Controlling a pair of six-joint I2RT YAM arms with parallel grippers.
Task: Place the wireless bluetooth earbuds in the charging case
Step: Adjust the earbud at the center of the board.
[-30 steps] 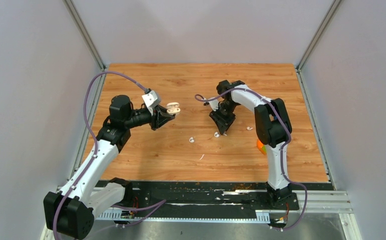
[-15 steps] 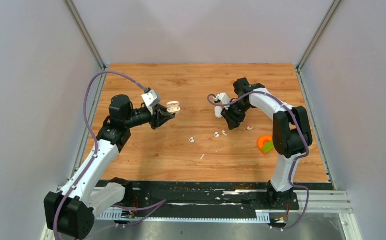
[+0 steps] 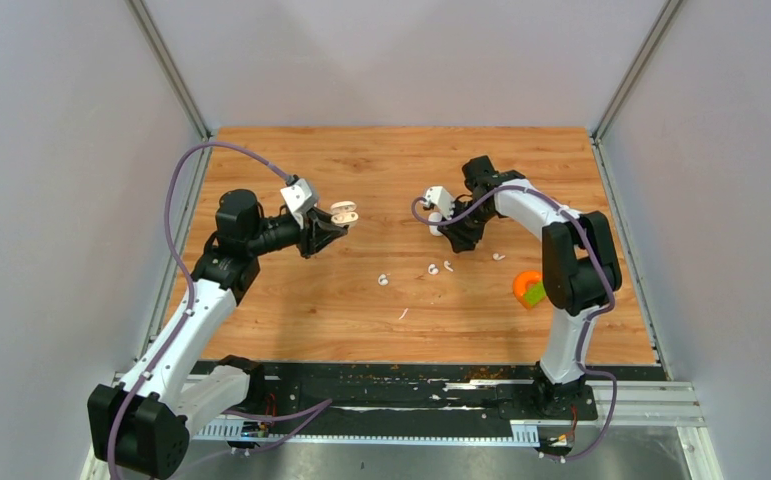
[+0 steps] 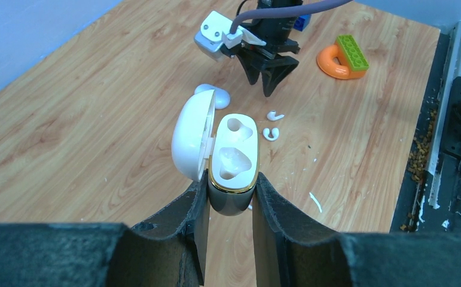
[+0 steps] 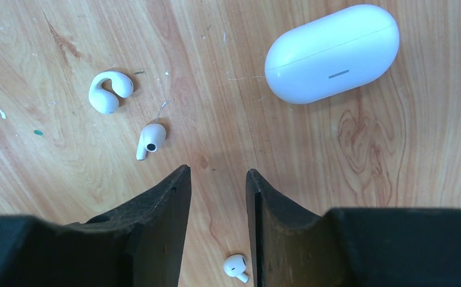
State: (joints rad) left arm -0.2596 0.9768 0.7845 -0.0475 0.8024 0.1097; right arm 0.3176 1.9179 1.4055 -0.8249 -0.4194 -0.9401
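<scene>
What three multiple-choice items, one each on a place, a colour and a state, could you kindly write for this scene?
1. Where is the open charging case?
A. lying flat, untouched
B. held in the left claw
C. dropped off the edge

2. What colour is the ring with the green block?
A. orange
B. blue
C. black

3. What state is the right claw in?
A. shut on something small
B. open and empty
C. shut tight on nothing

Answers:
1 B, the claw clamps the case's base in the left wrist view.
2 A, it shows orange in two views.
3 B, the gap between its tips holds nothing.
</scene>
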